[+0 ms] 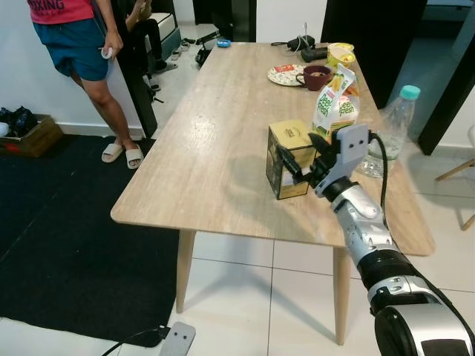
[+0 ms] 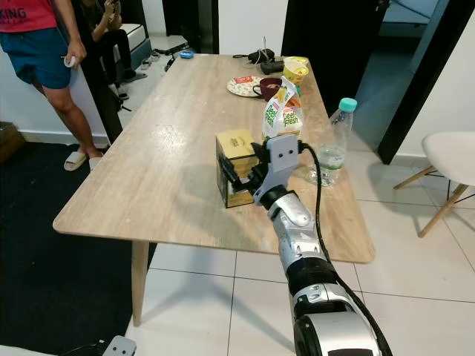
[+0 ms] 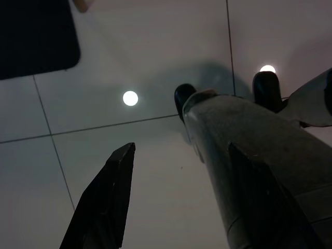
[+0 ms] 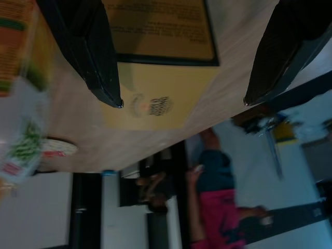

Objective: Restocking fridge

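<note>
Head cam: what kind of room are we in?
Likely a home dining area: a long wooden table on a tiled floor, bearing a yellow box, a juice carton and a water bottle.

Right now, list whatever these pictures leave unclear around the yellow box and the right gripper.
- Yellow box: its near right side is hidden by the right gripper in the eye views; its print is too small to read.
- Juice carton: blurred and cut off by the right wrist view's edge.
- Water bottle: contents unclear through the clear plastic.
- Person: cut off by the top edge.
</note>
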Available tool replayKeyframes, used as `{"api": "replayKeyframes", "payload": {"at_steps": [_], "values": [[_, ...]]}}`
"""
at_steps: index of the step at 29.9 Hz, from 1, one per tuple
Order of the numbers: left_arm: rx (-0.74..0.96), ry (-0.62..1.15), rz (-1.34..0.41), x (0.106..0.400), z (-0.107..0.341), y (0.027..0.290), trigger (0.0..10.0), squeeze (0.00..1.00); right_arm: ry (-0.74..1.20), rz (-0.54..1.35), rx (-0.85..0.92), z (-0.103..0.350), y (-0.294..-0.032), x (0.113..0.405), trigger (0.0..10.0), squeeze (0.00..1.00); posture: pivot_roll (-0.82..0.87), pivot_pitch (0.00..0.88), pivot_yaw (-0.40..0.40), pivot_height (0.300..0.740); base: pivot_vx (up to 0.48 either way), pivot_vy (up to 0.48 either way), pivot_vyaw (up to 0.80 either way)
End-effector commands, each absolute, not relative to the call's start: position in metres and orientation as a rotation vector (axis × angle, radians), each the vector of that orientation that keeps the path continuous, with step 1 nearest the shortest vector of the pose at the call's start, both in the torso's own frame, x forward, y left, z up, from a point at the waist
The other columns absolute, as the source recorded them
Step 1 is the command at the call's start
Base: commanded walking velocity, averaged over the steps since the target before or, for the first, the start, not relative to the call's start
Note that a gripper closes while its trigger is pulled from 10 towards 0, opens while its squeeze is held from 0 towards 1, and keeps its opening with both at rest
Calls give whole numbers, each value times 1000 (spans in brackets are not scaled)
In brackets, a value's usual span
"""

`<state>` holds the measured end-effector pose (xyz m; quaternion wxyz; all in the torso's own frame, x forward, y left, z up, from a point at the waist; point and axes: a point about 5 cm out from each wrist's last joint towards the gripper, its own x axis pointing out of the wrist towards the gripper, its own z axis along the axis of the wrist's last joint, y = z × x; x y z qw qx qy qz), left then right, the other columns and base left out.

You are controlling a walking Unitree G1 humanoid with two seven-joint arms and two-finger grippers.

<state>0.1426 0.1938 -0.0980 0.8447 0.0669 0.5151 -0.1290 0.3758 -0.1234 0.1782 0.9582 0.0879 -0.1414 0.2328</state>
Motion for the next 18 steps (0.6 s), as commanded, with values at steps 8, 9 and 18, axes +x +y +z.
{"api": "replayKeyframes", "payload": {"at_steps": [8, 9, 18], "values": [[117, 1089, -257, 140, -100, 190, 10000, 0, -374, 381, 375, 198, -145, 381, 10000, 0, 53, 0, -1, 740, 320, 0, 0], [113, 1086, -258, 140, -99, 190, 10000, 0, -376, 371, 376, 199, -148, 381, 10000, 0, 54, 0, -2, 740, 0, 0, 0], [105, 1086, -266, 140, -99, 190, 10000, 0, -387, 361, 390, 198, -156, 380, 10000, 0, 54, 0, -2, 740, 0, 0, 0]]}}
